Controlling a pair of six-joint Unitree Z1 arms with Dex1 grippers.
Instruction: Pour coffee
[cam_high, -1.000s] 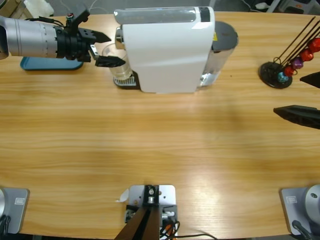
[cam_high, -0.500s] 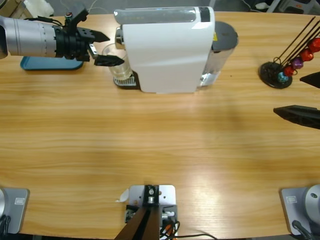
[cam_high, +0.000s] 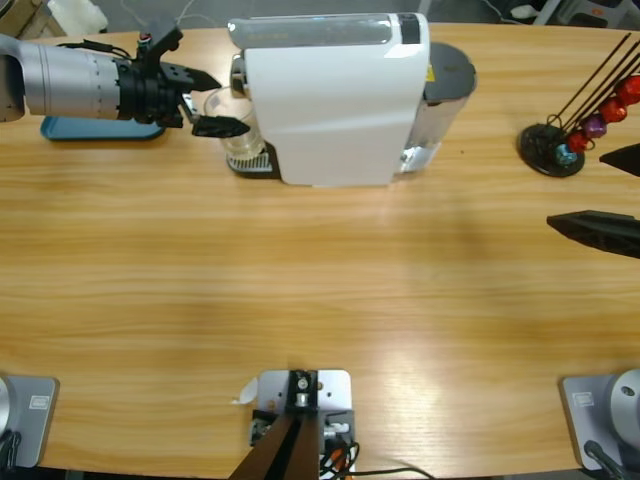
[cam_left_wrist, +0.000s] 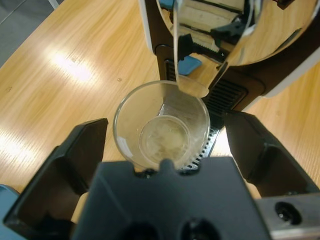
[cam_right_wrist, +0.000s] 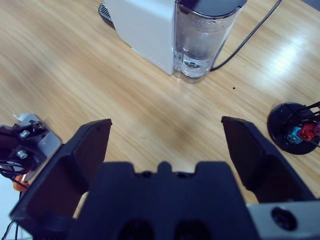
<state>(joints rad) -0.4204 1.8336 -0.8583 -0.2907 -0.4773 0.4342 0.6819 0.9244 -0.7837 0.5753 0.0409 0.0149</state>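
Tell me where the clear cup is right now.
In the high view the clear cup stands at upper left on the drip grate at the white coffee machine's left end, between the open jaws of the left gripper, right of the blue tray.

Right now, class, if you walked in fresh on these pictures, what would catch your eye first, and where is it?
The big white boxy coffee machine at the table's far edge stands out first. At its left end, a clear plastic cup sits on the drip grille under the spout, with the left hand open around it. At the far right stands a black wire rack of coloured capsules.
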